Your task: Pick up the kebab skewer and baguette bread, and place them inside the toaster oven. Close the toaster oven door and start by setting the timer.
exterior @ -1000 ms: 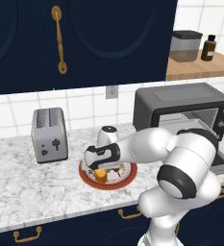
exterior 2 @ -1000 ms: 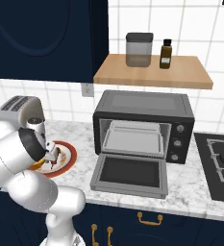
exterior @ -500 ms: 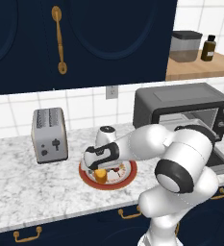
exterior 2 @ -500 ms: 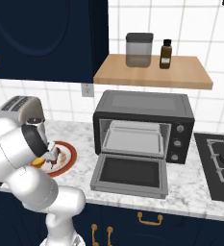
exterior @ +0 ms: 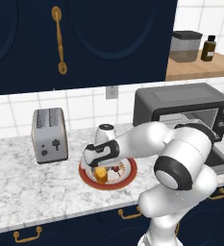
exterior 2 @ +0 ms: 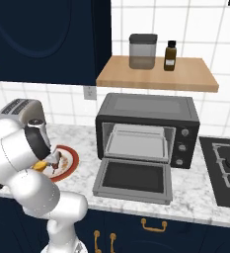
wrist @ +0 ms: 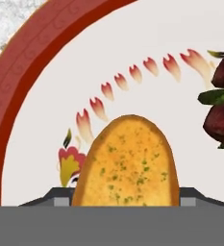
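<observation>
Golden baguette bread [wrist: 127, 163] sits between the jaws of the gripper [exterior: 100, 169], which close on its sides, over the red-rimmed plate [exterior: 86, 174]. Beside it on the plate lies the kebab skewer [wrist: 222, 105]. Right of the plate, the toaster oven [exterior 2: 147, 129] stands with its door [exterior 2: 134, 179] dropped open.

White arm folded low to its left, claw [exterior: 100, 169] pointing down, fingers wide apart.
</observation>
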{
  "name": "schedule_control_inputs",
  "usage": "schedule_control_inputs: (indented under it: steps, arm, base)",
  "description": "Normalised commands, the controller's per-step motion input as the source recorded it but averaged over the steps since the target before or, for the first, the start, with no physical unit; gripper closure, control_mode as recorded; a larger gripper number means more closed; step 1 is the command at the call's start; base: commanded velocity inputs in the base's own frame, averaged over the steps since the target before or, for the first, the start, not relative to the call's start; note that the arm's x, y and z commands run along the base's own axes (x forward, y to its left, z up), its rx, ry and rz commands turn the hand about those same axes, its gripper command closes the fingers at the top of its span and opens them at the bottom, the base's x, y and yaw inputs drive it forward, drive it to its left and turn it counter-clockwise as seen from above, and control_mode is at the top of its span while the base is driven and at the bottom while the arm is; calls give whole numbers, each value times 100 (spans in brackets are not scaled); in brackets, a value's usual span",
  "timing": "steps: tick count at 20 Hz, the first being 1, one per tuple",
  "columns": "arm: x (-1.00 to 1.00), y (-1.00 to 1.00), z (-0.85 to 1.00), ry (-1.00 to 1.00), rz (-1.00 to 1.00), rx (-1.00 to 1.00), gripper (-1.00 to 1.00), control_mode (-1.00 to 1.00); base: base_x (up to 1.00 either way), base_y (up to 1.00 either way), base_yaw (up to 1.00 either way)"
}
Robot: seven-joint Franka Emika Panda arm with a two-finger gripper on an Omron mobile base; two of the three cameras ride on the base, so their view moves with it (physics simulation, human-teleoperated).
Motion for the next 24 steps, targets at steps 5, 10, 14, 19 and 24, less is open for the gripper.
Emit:
schedule_control_inputs:
  steps: [5, 10, 14, 19, 24]
  arm:
    - [-9, 7, 2, 0, 0, 0, 100, -100]
    - [-16, 0, 50, -2, 0, 5, 100, -100]
    - [-53, -4, 40, -12, -3, 4, 100, -100]
    - [-52, -36, 46, -5, -15, 10, 100, -100]
    - [-37, -48, 53, 0, -14, 11, 100, -100]
  base:
    - [0, 0, 0]
    - [0, 0, 0]
    - [0, 0, 0]
    - [0, 0, 0]
    - [0, 0, 0]
